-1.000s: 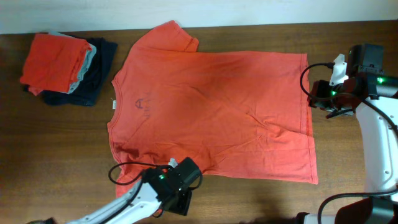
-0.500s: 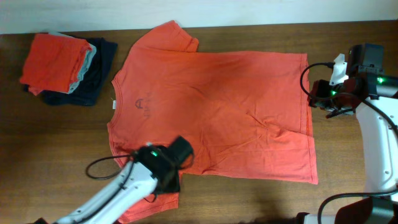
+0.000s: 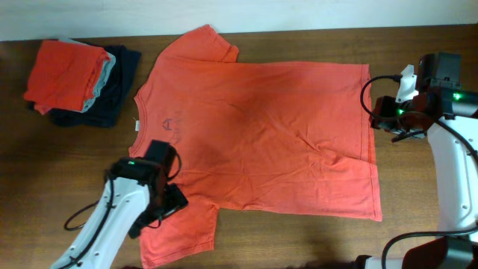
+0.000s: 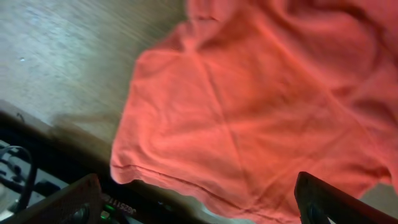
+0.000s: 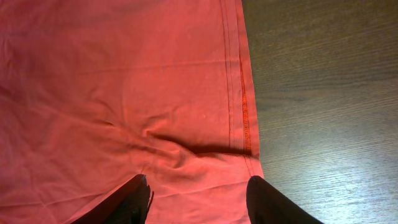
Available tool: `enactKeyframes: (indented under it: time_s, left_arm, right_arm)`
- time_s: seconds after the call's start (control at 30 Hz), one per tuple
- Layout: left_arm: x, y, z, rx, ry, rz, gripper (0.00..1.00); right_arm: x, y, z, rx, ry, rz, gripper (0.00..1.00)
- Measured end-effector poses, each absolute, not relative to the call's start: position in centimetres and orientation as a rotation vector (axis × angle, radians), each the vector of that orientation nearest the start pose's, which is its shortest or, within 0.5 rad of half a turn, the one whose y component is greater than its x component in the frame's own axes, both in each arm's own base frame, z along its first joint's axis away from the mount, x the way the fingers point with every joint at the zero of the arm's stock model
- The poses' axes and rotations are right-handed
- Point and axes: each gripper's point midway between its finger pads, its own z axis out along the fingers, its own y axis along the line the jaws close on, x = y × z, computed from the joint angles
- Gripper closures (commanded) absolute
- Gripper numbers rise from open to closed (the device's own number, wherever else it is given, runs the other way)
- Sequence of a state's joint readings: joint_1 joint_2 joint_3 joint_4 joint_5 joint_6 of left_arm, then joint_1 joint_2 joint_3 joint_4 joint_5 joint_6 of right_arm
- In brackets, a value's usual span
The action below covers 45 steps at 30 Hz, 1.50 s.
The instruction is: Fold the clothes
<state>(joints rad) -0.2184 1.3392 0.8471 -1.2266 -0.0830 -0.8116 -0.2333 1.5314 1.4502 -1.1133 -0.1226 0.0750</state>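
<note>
Evidently the spreading-out step is about done. The shirt (image 3: 261,127) lies flat and open on the worktop (image 3: 67,164), with no fold in it yet.

The left hand (image 4: 196,186) hangs over the near sleeve (image 4: 230,124), its fingers (image 4: 84,193) spread wide and holding nothing. The sleeve's stitched cuff runs just ahead of and between them. Past the sleeve, toward the body, the cloth is bunched and rumpled.

The right hand (image 5: 198,183) is only partly open and also empty. It sits above the hem (image 5: 242,93), which passes between its fingers (image 5: 134,196), with bare wood off to one side. A crease runs in the cloth just in front of them.

The stack (image 3: 75,78) of folded clothes sits well away from both hands.

The first fold looks like the next move. That would mean both hands dropping to the cloth and pinching one layer only, the left at the cuff and the right at the hem. They would then carry that edge over together so the fold line stays straight. The rumple by the sleeve may want smoothing first.
</note>
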Motion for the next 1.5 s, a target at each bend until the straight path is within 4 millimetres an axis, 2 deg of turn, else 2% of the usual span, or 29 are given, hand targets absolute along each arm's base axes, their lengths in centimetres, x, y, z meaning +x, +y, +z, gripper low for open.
enactKeyframes:
  time_s: [0.13, 0.37, 0.57, 0.73, 0.87, 1.03, 1.3, 1.37, 1.47, 1.5]
  left_arm:
    - [16.1, -1.3, 6.1, -0.970, 3.096, 0.248, 0.01]
    - [13.8, -0.7, 4.0, -1.005, 3.154, 0.274, 0.01]
    - [13.3, -0.9, 2.6, -1.006, 3.161, 0.242, 0.01]
    - [13.9, -2.3, 1.1, -1.009, 3.143, 0.092, 0.01]
    - [13.0, -2.9, 0.3, -1.025, 3.173, 0.039, 0.01]
    - [12.1, -3.0, -0.1, -1.041, 3.199, 0.030, 0.01]
    - [11.9, -3.2, -0.2, -1.069, 3.197, 0.012, 0.01]
    - [11.9, -3.3, -0.2, -1.079, 3.196, 0.010, 0.11]
    - [11.9, -3.4, -0.3, -1.092, 3.193, 0.004, 0.55]
    - [11.8, -3.4, -0.3, -1.093, 3.194, 0.004, 0.63]
  right_arm:
    - [34.4, -6.0, 19.0, 0.391, 2.726, 0.127, 0.44]
    - [34.4, -6.0, 19.0, 0.385, 2.727, 0.126, 0.44]
    - [34.4, -6.0, 19.0, 0.384, 2.727, 0.126, 0.44]
    - [34.4, -6.0, 19.0, 0.384, 2.727, 0.126, 0.44]
    - [34.4, -6.0, 19.0, 0.380, 2.728, 0.125, 0.44]
    - [34.4, -6.0, 19.0, 0.380, 2.728, 0.125, 0.44]
    - [34.4, -6.0, 19.0, 0.380, 2.728, 0.125, 0.44]
    - [34.4, -6.0, 19.0, 0.380, 2.728, 0.125, 0.44]
    - [34.4, -6.0, 19.0, 0.380, 2.728, 0.125, 0.44]
    - [34.4, -6.0, 19.0, 0.380, 2.728, 0.125, 0.44]
